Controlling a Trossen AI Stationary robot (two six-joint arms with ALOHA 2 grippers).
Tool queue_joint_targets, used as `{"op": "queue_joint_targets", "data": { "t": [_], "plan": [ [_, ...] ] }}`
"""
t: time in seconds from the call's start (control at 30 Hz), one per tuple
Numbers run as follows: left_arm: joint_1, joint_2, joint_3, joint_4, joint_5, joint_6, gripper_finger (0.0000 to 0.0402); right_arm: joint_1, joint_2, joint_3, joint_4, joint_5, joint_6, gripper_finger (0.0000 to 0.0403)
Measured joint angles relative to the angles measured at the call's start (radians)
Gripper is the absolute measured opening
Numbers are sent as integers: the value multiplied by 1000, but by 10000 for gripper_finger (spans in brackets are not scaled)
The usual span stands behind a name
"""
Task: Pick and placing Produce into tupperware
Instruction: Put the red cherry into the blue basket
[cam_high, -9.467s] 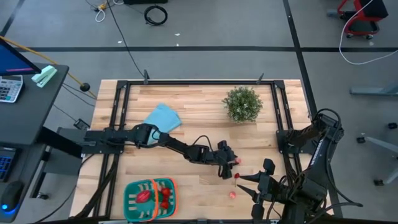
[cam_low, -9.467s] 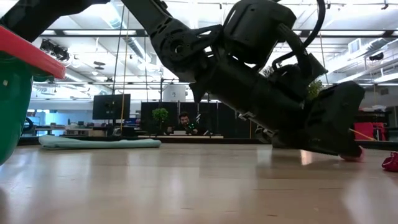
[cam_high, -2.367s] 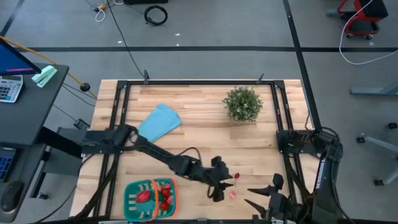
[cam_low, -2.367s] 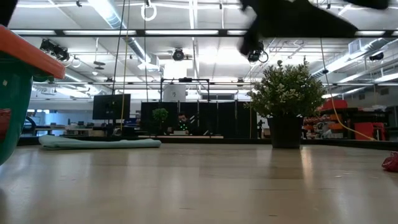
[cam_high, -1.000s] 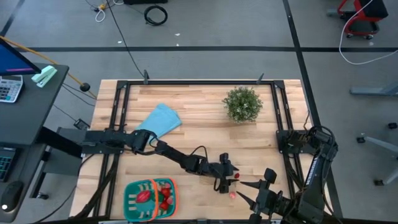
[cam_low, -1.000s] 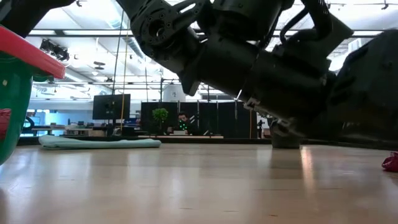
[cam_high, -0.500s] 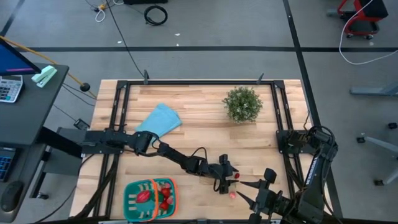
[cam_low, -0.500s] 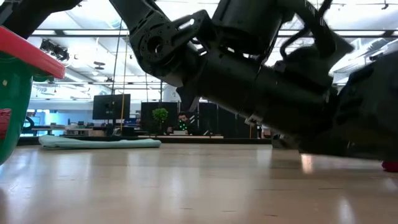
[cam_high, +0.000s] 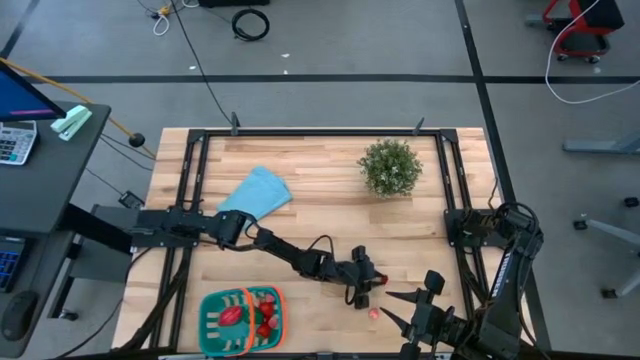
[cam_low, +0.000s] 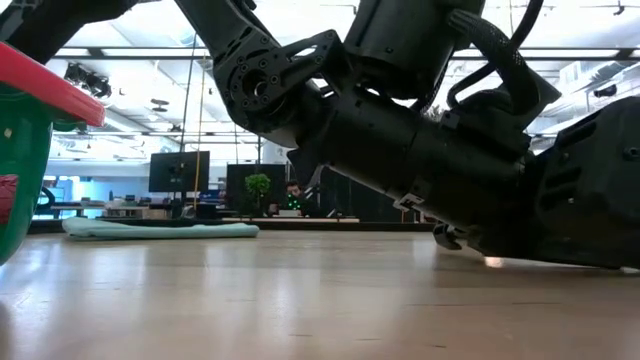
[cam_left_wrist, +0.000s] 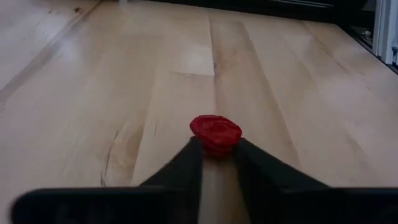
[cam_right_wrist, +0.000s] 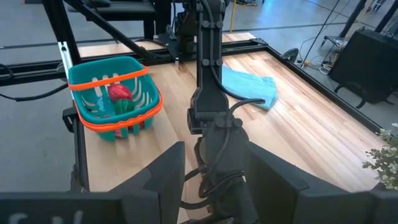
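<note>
Right now the left gripper (cam_left_wrist: 216, 163) is down low on the tabletop (cam_high: 320, 215), fingers (cam_left_wrist: 186, 165) spread a little with a small red toy fruit (cam_left_wrist: 215, 132) sitting right at their tips, seemingly touching both but not clearly squeezed yet. In the high view that gripper (cam_high: 364, 285) sits over the same red piece (cam_high: 379, 283), with a pink piece (cam_high: 373, 312) lying near it, just beyond the fingers toward the front edge. Main risk, as I judge it: the fruit is only at the very tips, not deep between the fingers, so closing could squirt it forward and roll it away, or a shallow pinch could drop it on the lift. Fingers are almost on the wood, so pushing lower could scrape or jam. The teal container (cam_high: 241, 319) is well apart from the fingers, back along the arm's side, already holding a few red pieces; a weak hold could lose the fruit on that long carry, or it could catch the orange rim on release. The right gripper (cam_right_wrist: 211, 168) waits with fingers spread wide, close to the left wrist, so a swing-out could clip it.
</note>
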Motion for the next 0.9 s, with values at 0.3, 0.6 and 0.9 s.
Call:
{"op": "queue_joint_targets", "data": {
  "t": [0.3,0.6,0.9],
  "plan": [
    [-5,-21,0,-28,10,-49,9,0,0,0,0,0,0,167],
    [-21,-213,-1,-355,7,55,4,0,0,0,2,0,11,167],
    [-86,-541,-1,-996,3,5,3,0,0,0,44,-4,12,167]
  ]
}}
